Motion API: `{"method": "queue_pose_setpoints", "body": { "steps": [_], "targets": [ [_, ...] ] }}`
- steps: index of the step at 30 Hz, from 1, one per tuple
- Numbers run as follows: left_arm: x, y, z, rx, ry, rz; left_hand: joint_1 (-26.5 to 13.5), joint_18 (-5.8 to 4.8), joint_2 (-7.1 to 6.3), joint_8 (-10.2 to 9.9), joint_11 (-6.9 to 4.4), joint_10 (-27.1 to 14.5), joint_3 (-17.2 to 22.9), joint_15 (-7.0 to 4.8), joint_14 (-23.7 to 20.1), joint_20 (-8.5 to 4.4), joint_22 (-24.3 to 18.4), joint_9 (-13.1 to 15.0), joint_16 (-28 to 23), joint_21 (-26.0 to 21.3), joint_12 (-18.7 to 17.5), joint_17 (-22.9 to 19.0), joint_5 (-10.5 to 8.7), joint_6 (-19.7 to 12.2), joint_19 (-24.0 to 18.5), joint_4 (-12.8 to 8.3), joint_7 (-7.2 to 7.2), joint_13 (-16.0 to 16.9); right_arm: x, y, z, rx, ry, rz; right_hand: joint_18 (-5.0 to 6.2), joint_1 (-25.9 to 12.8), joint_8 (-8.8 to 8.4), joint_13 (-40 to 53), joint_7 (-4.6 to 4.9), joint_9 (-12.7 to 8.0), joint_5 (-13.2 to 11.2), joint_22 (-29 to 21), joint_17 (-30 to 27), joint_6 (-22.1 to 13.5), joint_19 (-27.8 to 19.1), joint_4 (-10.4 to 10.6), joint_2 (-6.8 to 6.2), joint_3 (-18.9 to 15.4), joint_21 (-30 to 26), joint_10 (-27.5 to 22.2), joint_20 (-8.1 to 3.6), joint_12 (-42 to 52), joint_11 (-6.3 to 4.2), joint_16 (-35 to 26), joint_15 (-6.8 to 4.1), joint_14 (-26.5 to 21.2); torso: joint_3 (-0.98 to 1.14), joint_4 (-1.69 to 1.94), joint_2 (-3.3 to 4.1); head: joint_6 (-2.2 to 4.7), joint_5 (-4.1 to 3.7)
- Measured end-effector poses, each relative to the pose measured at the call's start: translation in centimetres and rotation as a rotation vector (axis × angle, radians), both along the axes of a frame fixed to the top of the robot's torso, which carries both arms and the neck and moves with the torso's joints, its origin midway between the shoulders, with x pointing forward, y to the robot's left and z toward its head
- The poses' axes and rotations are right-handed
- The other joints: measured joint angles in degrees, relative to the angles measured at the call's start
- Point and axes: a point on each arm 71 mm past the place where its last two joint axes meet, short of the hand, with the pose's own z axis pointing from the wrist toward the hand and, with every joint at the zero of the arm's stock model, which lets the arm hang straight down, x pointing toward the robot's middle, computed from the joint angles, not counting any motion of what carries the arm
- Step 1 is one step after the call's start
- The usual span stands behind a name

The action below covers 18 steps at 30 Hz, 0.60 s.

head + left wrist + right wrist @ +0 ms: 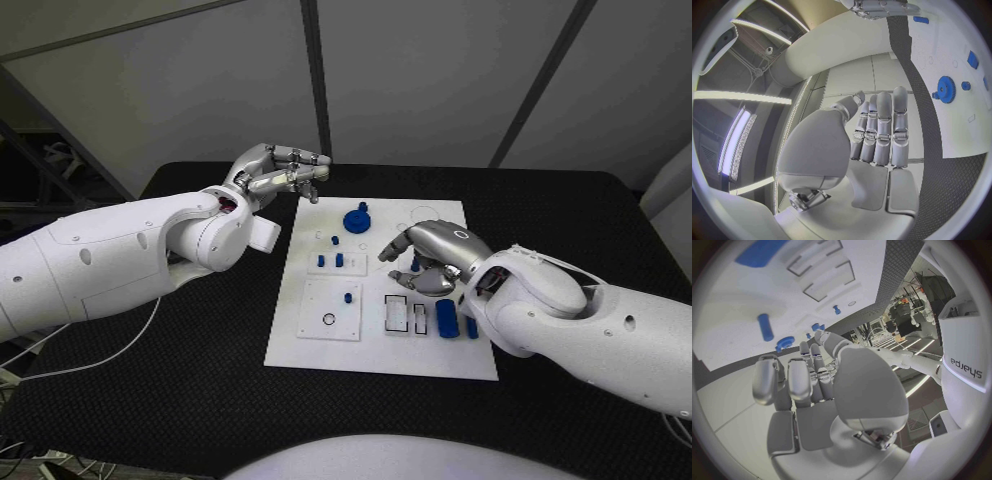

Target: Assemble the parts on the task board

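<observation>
Board (378, 340) on counter (173, 400): blue parts loose. Left hand (278, 172) curled, holding nothing. Right hand (433, 255) over parts, grip unclear. Step: picking; next needs firm pinch.

A black tabletop (577, 215) with a fine woven texture carries the things. A white rectangular task board (378, 352) lies flat on its middle, its long sides running away from the robot. Near the tabletop's left edge, a thin pale cable (108, 355) trails across the dark surface.
</observation>
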Motion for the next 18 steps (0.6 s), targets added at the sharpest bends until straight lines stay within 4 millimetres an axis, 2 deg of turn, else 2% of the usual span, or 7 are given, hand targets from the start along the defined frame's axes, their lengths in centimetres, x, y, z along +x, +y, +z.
{"method": "queue_pose_setpoints", "body": {
  "steps": [3, 7, 10, 13, 18],
  "targets": [
    [0.0, 0.0, 0.0, 0.0, 0.0, 0.0, 0.0, 0.01, 0.0, 0.0, 0.0, 0.0, 0.0, 0.0, 0.0, 0.0, 0.0, 0.0, 0.0, 0.0, 0.0, 0.0, 0.0, 0.0, 0.0, 0.0, 0.0, 0.0, 0.7, -1.8, 0.2, -0.035, 0.019, -0.035, 0.0, -0.1, 0.0, -0.1, -0.33, 0.0, 0.0, 0.0, -0.3, -0.3, -0.9, -0.2, -0.14, -0.3, -0.7, -0.6, -0.01, 0.0, -0.13, 0.0, 0.0, 0.0, -0.03, -0.06, -0.02, 0.24, -0.24],
    [0.0, 0.0, 0.0, 0.0, 0.001, -0.002, 0.0, 0.0, 0.0, 0.0, 0.0, 0.0, 0.0, 0.0, 0.0, 0.0, 0.0, 0.0, 0.0, 0.0, 0.0, 0.0, 0.0, 0.0, 0.0, 0.0, 0.0, 0.0, 1.3, -3.0, 0.1, -0.073, 0.037, -0.061, 0.0, -0.1, 0.0, -0.5, -0.85, -0.1, 0.0, -0.4, -1.4, -0.8, -2.0, -0.2, -0.14, -1.2, -2.0, -1.8, -0.11, 0.0, -0.16, -0.8, 0.0, 0.0, -0.04, -0.15, -0.05, 0.43, -0.34],
    [0.1, -0.1, -0.1, -0.001, 0.001, -0.004, 0.0, 0.01, 0.0, 0.0, 0.0, 0.0, 0.0, 0.0, 0.0, 0.0, -0.1, 0.0, 0.0, 0.0, 0.0, 0.0, 0.0, 0.0, 0.0, 0.0, 0.0, 0.0, 1.6, -3.2, 0.0, -0.091, 0.04, -0.068, 0.01, -0.1, 0.0, -0.6, -1.16, -0.1, -0.3, -1.0, -2.0, -1.2, -2.6, -0.2, -0.14, -1.5, -2.4, -2.4, -0.08, 0.0, -0.01, -1.1, 0.0, 0.0, -0.04, -0.15, -0.04, 0.55, -0.45],
    [0.1, -0.2, -0.1, -0.002, 0.002, -0.006, 0.0, 0.0, 0.0, 0.0, 0.0, 0.0, 0.0, 0.0, 0.0, 0.0, -0.1, 0.0, 0.0, 0.0, 0.0, 0.0, 0.0, 0.0, 0.0, 0.0, 0.0, 0.0, 1.9, -3.2, -0.1, -0.109, 0.036, -0.071, 0.93, -0.1, 0.0, -0.6, -1.16, -0.1, -0.3, -1.3, -2.2, -1.2, -2.6, -0.2, -0.15, -1.6, -2.6, -2.4, -0.1, 0.0, 0.03, -1.2, 0.0, 0.0, -0.02, -0.1, -0.02, 0.62, -0.58],
    [0.1, -0.2, -0.1, -0.002, 0.003, -0.008, 0.0, 0.0, 0.0, 0.0, 0.0, 0.0, 0.0, 0.0, 0.0, 0.0, -0.1, 0.0, 0.0, 0.0, 0.0, 0.0, 0.0, 0.0, 0.0, 0.0, 0.0, 0.0, 2.4, -2.8, -0.1, -0.128, 0.019, -0.069, 0.91, 0.2, 0.0, -0.6, -1.17, -0.1, -0.3, -1.4, -2.4, -1.2, -2.7, -0.2, -0.46, -1.6, -2.7, -2.4, 0.04, 0.0, 0.03, -1.2, 0.0, 0.0, -0.03, 0.01, 0.02, 0.61, -0.62]
  ]
}}
